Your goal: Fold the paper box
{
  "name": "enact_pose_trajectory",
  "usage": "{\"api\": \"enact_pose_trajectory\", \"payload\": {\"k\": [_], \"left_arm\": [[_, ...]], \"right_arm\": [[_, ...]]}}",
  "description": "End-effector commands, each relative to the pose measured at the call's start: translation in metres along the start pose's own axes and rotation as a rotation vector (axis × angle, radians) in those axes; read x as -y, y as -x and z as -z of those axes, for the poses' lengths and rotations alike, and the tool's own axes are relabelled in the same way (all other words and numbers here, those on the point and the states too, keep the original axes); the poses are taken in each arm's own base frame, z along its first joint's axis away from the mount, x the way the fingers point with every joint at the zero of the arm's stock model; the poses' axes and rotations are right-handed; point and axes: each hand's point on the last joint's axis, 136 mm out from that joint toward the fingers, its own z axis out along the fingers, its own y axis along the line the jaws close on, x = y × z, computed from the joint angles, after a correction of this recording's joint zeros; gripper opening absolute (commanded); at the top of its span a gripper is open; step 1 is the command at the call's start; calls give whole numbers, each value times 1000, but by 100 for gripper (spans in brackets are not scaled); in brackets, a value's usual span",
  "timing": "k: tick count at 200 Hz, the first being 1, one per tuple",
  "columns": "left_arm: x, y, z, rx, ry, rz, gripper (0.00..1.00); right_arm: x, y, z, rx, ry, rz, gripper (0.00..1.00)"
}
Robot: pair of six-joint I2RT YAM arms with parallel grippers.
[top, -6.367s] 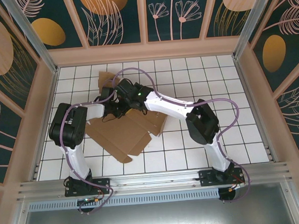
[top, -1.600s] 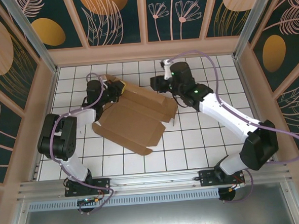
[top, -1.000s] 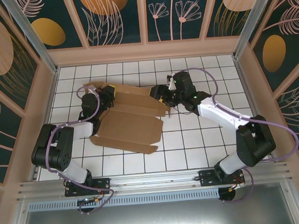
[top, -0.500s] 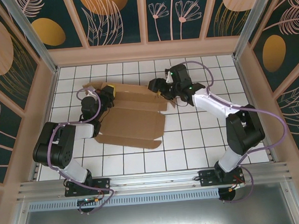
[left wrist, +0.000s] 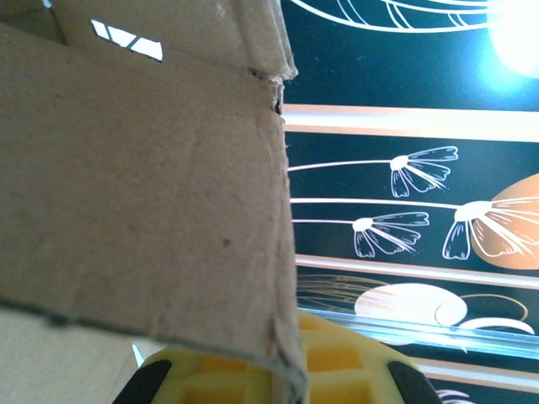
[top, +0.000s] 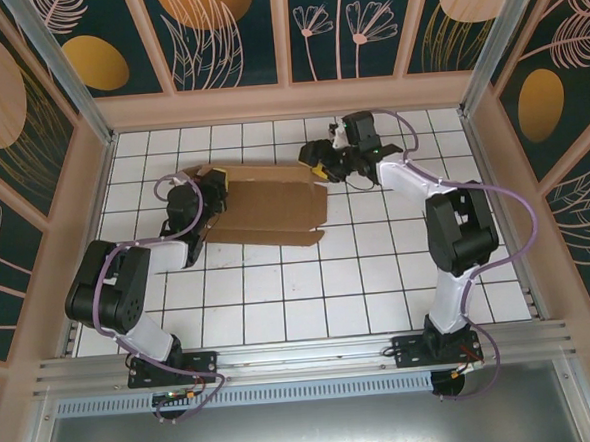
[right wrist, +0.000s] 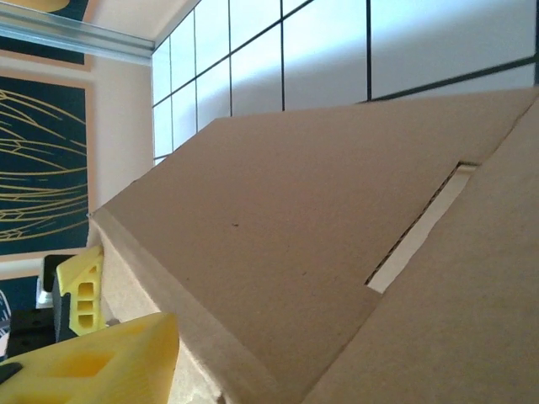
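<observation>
The paper box [top: 269, 205] is sitting partly folded toward the back left of the tiled surface [top: 379, 276]. The left tool [top: 217, 179] is clamped on its left end. The right tool [top: 320, 167] is up against the far right corner, but it's not actually gripping yet.

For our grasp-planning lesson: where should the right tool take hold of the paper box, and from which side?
Probably its far right corner edge, from the right: the paper box is a thin sheet, the left tool is shut on its left end, and that edge faces the right tool.
</observation>
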Motion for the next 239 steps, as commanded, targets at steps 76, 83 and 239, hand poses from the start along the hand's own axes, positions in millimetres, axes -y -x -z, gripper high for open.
{"api": "enact_pose_trajectory", "payload": {"k": [76, 83, 239], "left_arm": [[5, 22, -51, 104, 82, -61, 0], [3, 21, -52, 101, 88, -63, 0], [-29, 28, -60, 119, 258, -155, 0]], "right_arm": [[-51, 15, 87, 169, -21, 263, 49], [-49, 8, 85, 165, -42, 271, 41], [86, -171, -78, -275, -483, 437, 0]]}}
